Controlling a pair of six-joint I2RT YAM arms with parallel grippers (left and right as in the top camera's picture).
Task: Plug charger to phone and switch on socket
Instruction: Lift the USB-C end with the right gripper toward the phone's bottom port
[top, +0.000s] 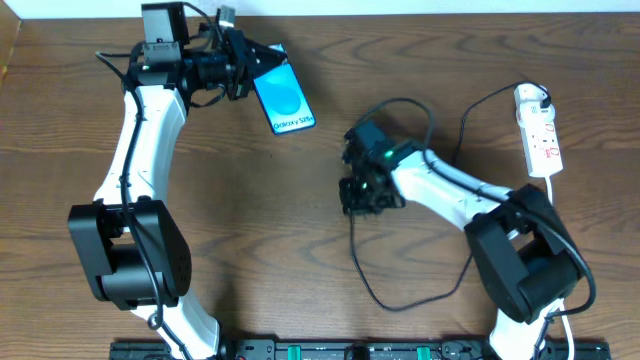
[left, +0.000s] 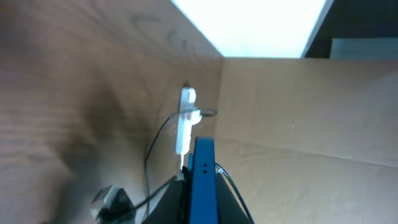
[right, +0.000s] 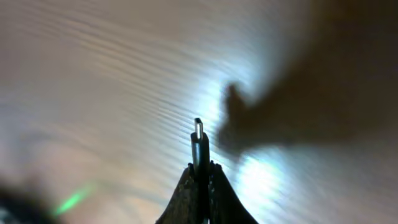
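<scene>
Clamping the phone (top: 283, 95) in the closed left gripper (top: 250, 72), near the table (top: 250, 200)'s far side. Pinching the charger (right: 198, 142) by its connector tip in the closed right gripper (right: 200, 167), mid-table, seemingly just above the wood, well apart from the socket (top: 540, 128).

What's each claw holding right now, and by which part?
Left claw: the phone, by its end opposite the white band. Right claw: the charger, just behind its connector tip.
</scene>
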